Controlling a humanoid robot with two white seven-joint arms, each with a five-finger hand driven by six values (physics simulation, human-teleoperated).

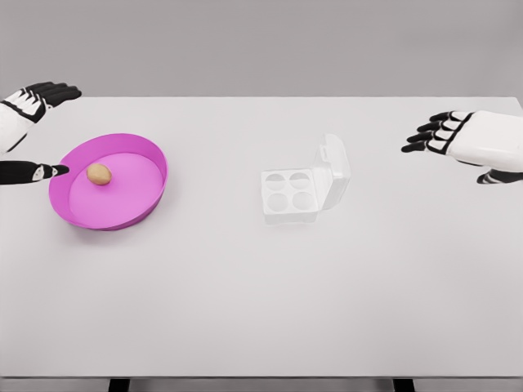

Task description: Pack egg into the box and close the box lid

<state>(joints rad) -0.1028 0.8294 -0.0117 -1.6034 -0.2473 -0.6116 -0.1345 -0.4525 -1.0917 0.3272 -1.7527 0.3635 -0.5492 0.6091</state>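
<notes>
Left hand: over at the far left edge, fingers spread wide and holding nothing; the dark fingertips reach across the back corner of the surface, the thumb points at the bowl's left rim and sits just beside it. Whether it touches is hard to tell. The palm and wrist are cut off by the picture's edge.

Bowl: a shallow magenta bowl resting on the left part of the surface, near the left hand.

Egg: small and brown, lying inside the bowl, left of its middle, close to the thumb tip but apart from it. Not in the box.

Surface: a pale, wide top carrying the bowl and the box; two dark legs peek out below its front edge.

Box: white, right of the middle, well apart from the bowl. Its lid stands up, tilted back on the right side. Four round cups show in the base. White on white, so its edges are faint.

Right hand: at the far right, loosely spread, grasping nothing, well clear of the box; the arm runs off the edge.
</notes>
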